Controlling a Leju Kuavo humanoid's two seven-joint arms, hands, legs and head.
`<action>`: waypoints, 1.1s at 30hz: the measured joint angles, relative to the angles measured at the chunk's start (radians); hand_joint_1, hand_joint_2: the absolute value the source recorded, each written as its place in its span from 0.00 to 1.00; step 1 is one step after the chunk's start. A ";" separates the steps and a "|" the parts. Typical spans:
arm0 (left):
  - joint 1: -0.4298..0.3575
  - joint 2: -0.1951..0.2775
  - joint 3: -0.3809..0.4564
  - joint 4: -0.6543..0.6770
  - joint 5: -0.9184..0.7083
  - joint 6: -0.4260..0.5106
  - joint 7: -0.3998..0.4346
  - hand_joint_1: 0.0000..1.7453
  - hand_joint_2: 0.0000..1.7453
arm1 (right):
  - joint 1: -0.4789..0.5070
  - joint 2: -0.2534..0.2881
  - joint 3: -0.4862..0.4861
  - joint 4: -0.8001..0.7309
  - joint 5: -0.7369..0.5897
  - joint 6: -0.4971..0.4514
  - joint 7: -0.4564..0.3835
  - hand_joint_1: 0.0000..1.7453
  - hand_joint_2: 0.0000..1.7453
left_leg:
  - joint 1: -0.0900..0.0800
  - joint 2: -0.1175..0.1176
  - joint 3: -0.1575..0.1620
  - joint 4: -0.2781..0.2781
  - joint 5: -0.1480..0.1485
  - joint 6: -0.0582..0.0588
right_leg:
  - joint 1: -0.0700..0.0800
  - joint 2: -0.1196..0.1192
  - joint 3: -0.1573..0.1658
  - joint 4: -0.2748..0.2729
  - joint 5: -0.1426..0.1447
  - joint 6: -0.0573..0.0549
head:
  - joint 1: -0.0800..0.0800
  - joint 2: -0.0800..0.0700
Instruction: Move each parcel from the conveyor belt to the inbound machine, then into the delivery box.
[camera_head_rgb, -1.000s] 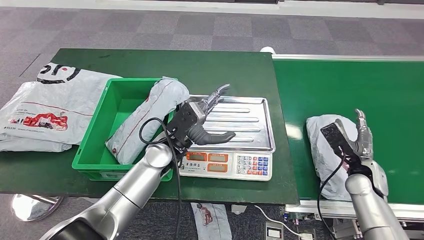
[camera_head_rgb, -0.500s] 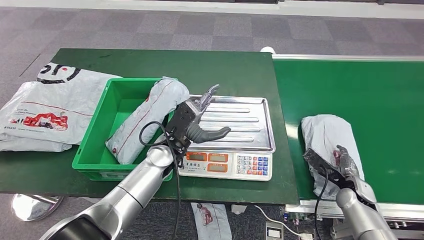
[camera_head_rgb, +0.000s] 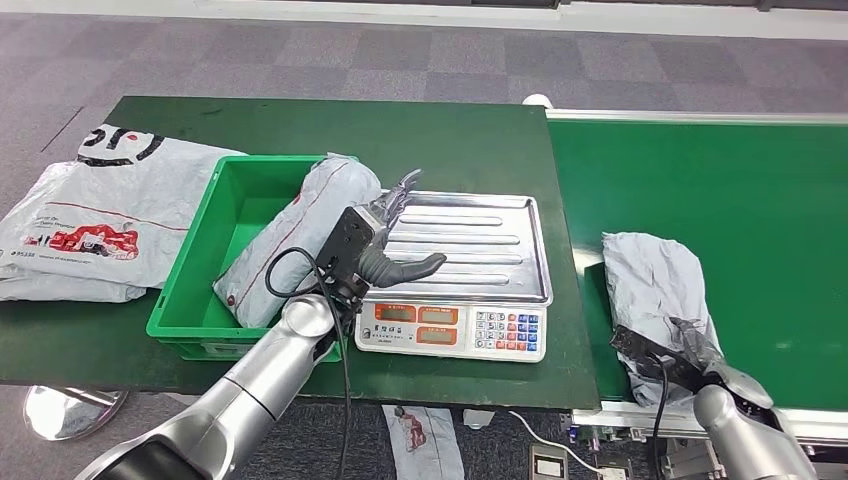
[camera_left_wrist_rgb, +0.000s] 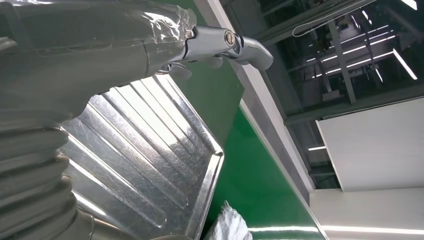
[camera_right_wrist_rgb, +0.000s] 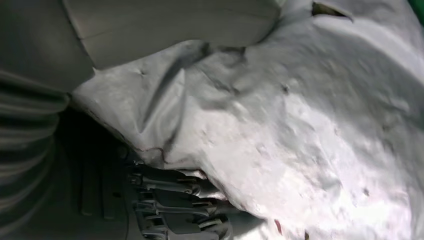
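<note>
A crumpled grey parcel (camera_head_rgb: 650, 275) lies on the green conveyor belt (camera_head_rgb: 700, 170), near its front edge. My right hand (camera_head_rgb: 697, 348) grips the parcel's near end. In the right wrist view the thumb (camera_right_wrist_rgb: 165, 30) lies over the parcel (camera_right_wrist_rgb: 310, 125) and the fingers (camera_right_wrist_rgb: 175, 200) curl beneath it. My left hand (camera_head_rgb: 385, 235) hovers open over the left edge of the scale's steel tray (camera_head_rgb: 480, 245), fingers spread. Another grey parcel (camera_head_rgb: 290, 235) leans in the green delivery box (camera_head_rgb: 185, 290), its top resting on the box's right rim.
The scale's keypad and displays (camera_head_rgb: 450, 328) face me at the table's front edge. Flat printed mailing bags (camera_head_rgb: 95, 215) are piled on the table left of the box. The far stretch of the belt carries nothing. In the left wrist view the tray (camera_left_wrist_rgb: 150, 150) is bare.
My right hand dropped from a raised, open pose onto the parcel's near end and closed around it. The parcel shifted slightly. My left hand drew back a little leftward over the tray's edge.
</note>
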 joint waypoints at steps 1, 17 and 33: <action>0.003 0.002 0.000 -0.003 0.002 0.002 0.000 0.00 1.00 | 0.000 -0.005 0.002 -0.004 -0.002 0.007 -0.002 1.00 1.00 | 0.000 0.000 0.000 0.000 0.000 0.000 | 0.000 0.000 0.000 0.000 0.000 0.000 | 0.000 0.000; 0.046 0.033 0.028 -0.071 -0.014 0.035 0.014 0.00 1.00 | -0.005 -0.024 0.017 -0.065 0.025 -0.109 0.036 1.00 1.00 | 0.000 0.000 0.000 0.000 0.000 0.000 | 0.000 0.001 0.000 0.000 0.000 0.000 | 0.000 0.000; 0.048 0.037 0.037 -0.085 -0.018 0.071 0.032 0.00 1.00 | 0.024 -0.034 -0.049 -0.234 0.044 -0.410 0.018 1.00 1.00 | 0.000 0.001 0.000 0.000 0.000 0.000 | 0.000 0.001 -0.001 0.000 0.000 0.000 | 0.000 0.000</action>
